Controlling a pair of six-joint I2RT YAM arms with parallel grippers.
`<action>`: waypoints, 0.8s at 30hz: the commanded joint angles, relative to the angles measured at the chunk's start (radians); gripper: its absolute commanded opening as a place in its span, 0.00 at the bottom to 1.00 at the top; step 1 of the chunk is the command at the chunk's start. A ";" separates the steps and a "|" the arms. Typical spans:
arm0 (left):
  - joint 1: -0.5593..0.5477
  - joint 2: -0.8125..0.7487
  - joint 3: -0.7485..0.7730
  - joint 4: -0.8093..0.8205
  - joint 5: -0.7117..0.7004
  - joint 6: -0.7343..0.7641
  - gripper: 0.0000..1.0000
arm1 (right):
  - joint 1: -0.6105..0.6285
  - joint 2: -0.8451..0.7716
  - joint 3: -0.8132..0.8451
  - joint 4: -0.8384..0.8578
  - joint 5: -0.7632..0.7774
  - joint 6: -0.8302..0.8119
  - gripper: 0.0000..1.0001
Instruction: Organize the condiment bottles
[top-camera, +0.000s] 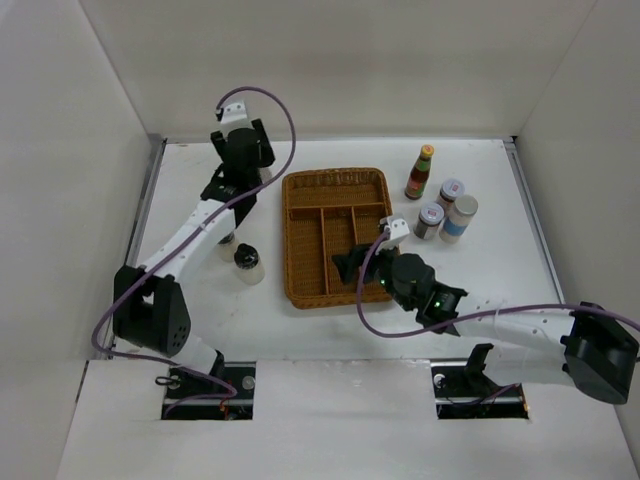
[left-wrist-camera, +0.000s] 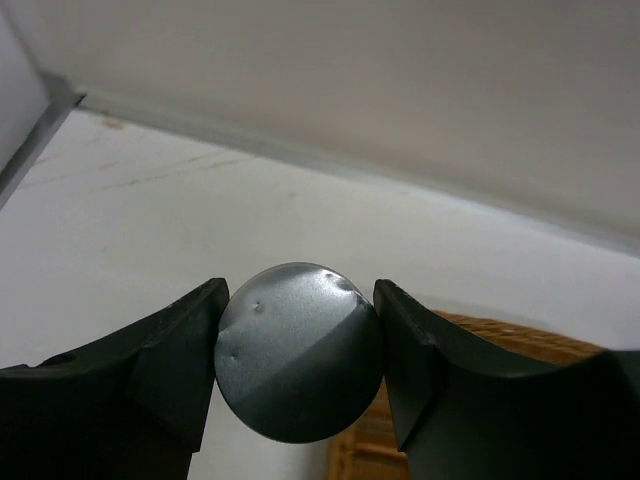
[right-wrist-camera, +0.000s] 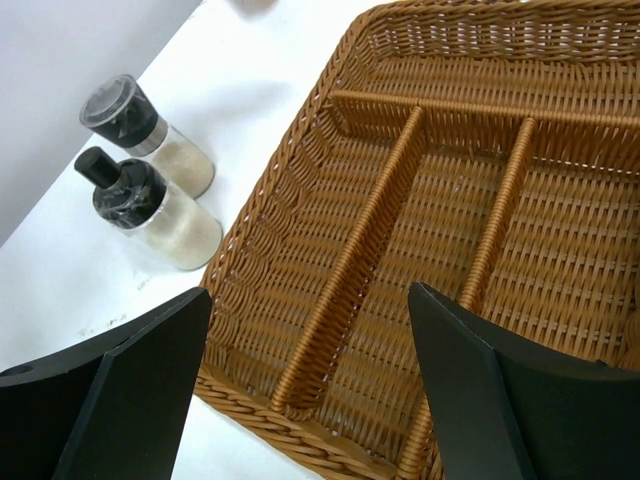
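My left gripper (left-wrist-camera: 300, 365) is shut on the round silver lid of a jar (left-wrist-camera: 300, 345); in the top view this gripper (top-camera: 232, 185) is left of the tray and the jar is hidden under it. My right gripper (top-camera: 350, 265) is open and empty above the near part of the tray, and its wrist view (right-wrist-camera: 308, 300) shows only wicker between the fingers. At the right stand a red sauce bottle (top-camera: 421, 172), two silver-lidded jars (top-camera: 451, 190) (top-camera: 430, 220) and a white blue-labelled shaker (top-camera: 460, 218). Two black-capped shakers (right-wrist-camera: 150, 135) (right-wrist-camera: 150, 215) stand left of the tray; one shows clearly from above (top-camera: 247, 263).
The brown wicker divided tray (top-camera: 290, 240) lies mid-table with nothing in its compartments; it also shows in the right wrist view (right-wrist-camera: 265, 225) and at the lower right of the left wrist view (left-wrist-camera: 500, 335). White walls enclose the table on three sides.
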 joint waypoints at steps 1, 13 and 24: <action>-0.105 -0.022 0.079 0.142 0.048 0.015 0.30 | -0.017 -0.012 0.003 0.061 -0.003 0.010 0.86; -0.191 0.262 0.209 0.228 0.074 0.018 0.30 | -0.054 -0.060 -0.028 0.061 0.000 0.030 0.87; -0.168 0.325 0.093 0.285 0.054 0.021 0.43 | -0.072 -0.040 -0.026 0.061 0.000 0.033 0.93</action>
